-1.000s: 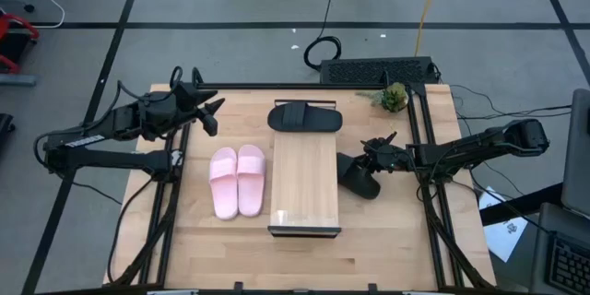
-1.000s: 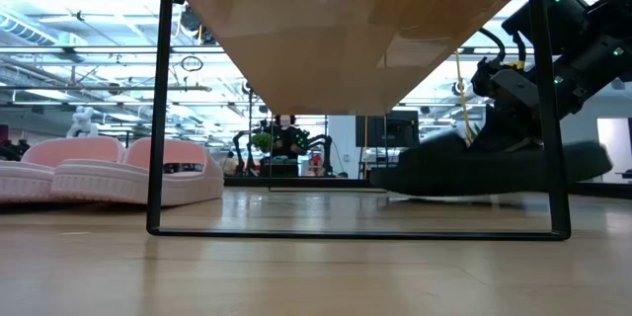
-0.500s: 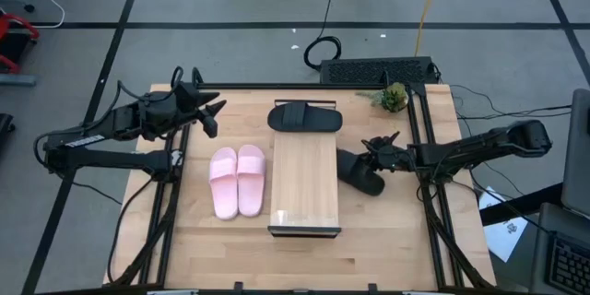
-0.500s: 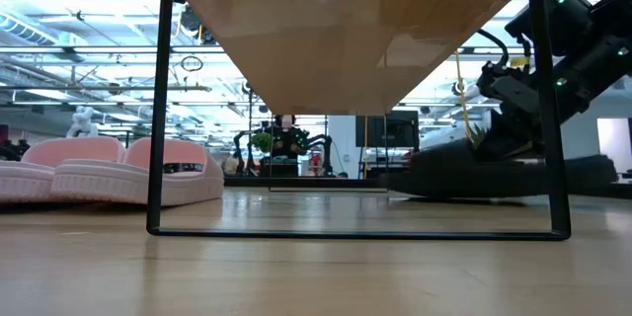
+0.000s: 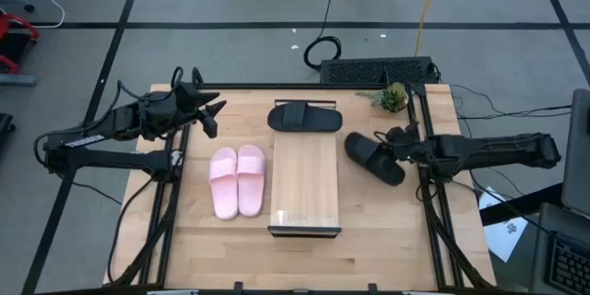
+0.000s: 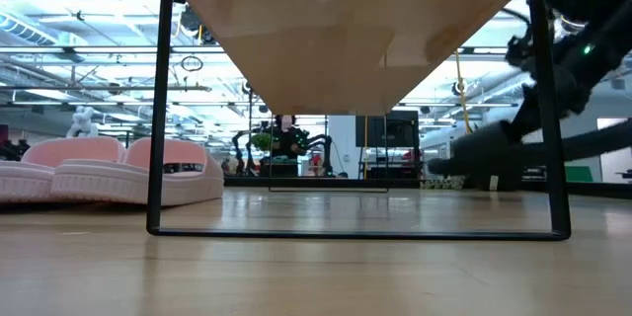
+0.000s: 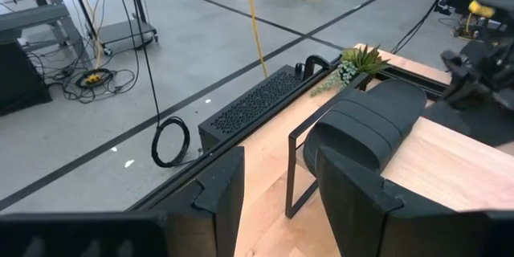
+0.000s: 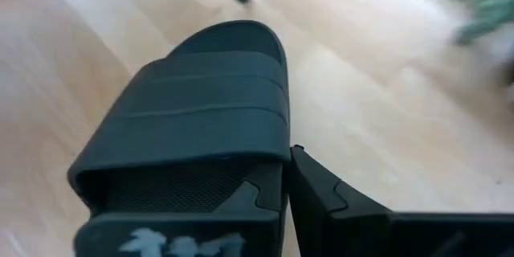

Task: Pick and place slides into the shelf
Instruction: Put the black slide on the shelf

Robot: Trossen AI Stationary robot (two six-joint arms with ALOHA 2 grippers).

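A black slide (image 5: 373, 157) hangs in my right gripper (image 5: 398, 150), right of the shelf (image 5: 304, 189). In the low view this slide (image 6: 513, 145) floats above the tabletop. A second black slide (image 5: 304, 117) lies crosswise on the shelf's far end and also shows in the left wrist view (image 7: 365, 124). Two pale pink slides (image 5: 238, 180) rest side by side on their soles left of the shelf. My left gripper (image 5: 210, 116) hovers open near the table's far left corner, touching nothing. My right gripper holds the black slide by its side edge (image 8: 269, 178), next to the foot of the ribbed strap (image 8: 197, 116). The edge is pinched between the two fingers (image 8: 329, 201). They come slanting down from the table's right. The slide is lifted clear of the table, slightly tilted.
A small green plant (image 5: 394, 98) stands at the far right corner, and a black perforated box (image 5: 378, 69) lies beyond the far edge. Dark frame rails (image 5: 422, 138) run along both sides of the table. Bare wood (image 5: 387, 230) lies near the shelf's right side.
My right gripper has risen and moved toward the table's far and right edges, staying shut on the black slide. The slide, first resting on the table beside the shelf, is now lifted clear and has turned a little.
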